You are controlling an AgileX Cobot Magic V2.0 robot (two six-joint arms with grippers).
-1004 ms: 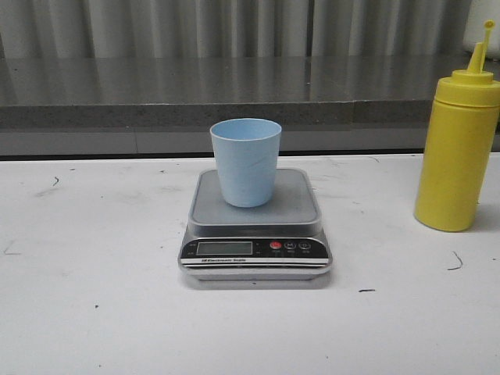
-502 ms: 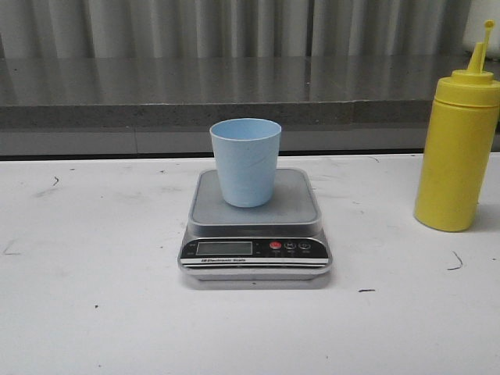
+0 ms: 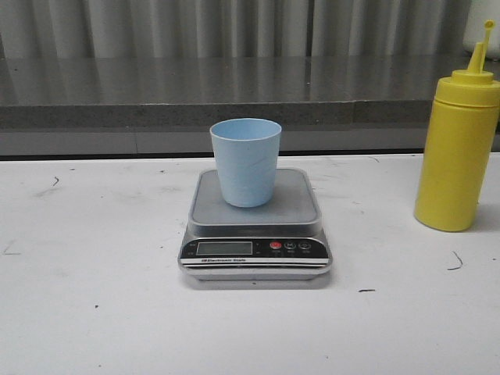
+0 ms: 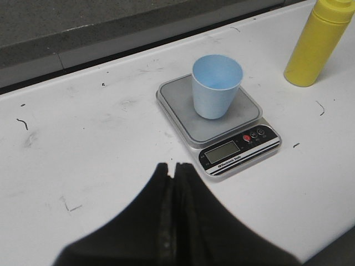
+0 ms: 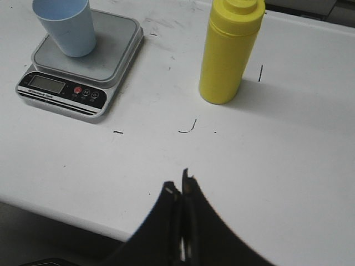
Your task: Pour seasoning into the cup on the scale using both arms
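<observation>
The pale blue cup (image 3: 245, 162) stands upright on the grey platform of the silver scale (image 3: 301, 205) at the table's middle. The yellow seasoning bottle (image 3: 456, 148) stands upright at the far right, apart from the scale. Neither arm shows in the front view. In the left wrist view my left gripper (image 4: 173, 167) is shut and holds nothing, hanging above the table short of the scale (image 4: 248, 113) and cup (image 4: 216, 86). In the right wrist view my right gripper (image 5: 178, 182) is shut and holds nothing, near the table's front edge, well short of the bottle (image 5: 228, 53).
A grey stone ledge (image 3: 156, 90) runs along the back behind the white table (image 3: 94, 297). The table's front edge (image 5: 61, 213) lies just beside my right gripper. Small black marks dot the tabletop.
</observation>
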